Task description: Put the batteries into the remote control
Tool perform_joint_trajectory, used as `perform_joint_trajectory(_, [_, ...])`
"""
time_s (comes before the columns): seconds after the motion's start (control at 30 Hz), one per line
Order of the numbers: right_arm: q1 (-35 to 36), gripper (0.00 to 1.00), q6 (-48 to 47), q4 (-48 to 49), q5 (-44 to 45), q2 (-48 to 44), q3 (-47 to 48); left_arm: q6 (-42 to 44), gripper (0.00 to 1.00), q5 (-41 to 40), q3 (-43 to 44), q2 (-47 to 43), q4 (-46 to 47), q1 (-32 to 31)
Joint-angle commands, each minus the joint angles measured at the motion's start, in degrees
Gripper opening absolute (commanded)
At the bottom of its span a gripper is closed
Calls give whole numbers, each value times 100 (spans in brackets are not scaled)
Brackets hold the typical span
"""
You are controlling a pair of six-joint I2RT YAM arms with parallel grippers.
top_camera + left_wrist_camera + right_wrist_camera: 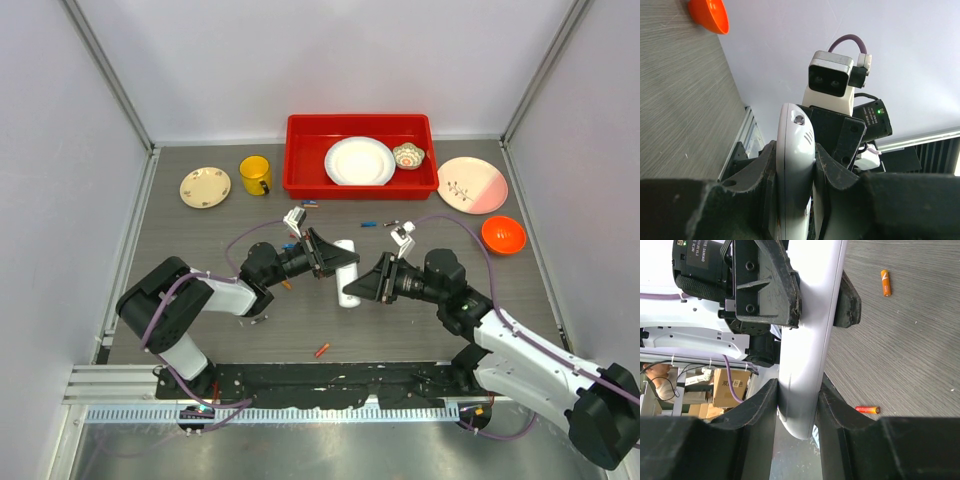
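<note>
The white oblong plastic remote control hangs above mid-table. The left gripper and right gripper each pinch it. The grippers hide its middle, and its battery bay is not discernible.

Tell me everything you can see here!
remote control: one, white, centre, clamped from both sides
batteries: several, orange, red, blue, scattered on the table
tray: one, red, back centre
dinner plate: one, white, in the tray
small bowl: one, patterned, in the tray
mug: one, yellow, left of the tray
side plate: one, cream, back left
round plate: one, pink-and-white, right of the tray
big bowl: one, orange, right side
left gripper: one, black, clamping the remote control
right gripper: one, black, clamping the remote control
</note>
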Motion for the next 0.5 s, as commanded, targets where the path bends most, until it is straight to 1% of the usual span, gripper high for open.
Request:
perform_joint_trajectory(0.0, [3, 30, -58, 209, -6, -134, 50, -95, 0, 64, 164, -196, 1514, -70])
perform_joint_trajectory(0.07, [-6, 43, -5, 262, -24, -230, 33, -95, 0, 64, 172, -196, 1514, -70])
perform_joint_trajectory(0.17, [-6, 50, 12, 289, -42, -327, 24, -86, 0, 63, 181, -187, 1514, -70])
perform_joint_trajectory(0.47, [-15, 53, -84, 456, -551, -301, -73, -95, 0, 46, 216, -204, 1514, -70])
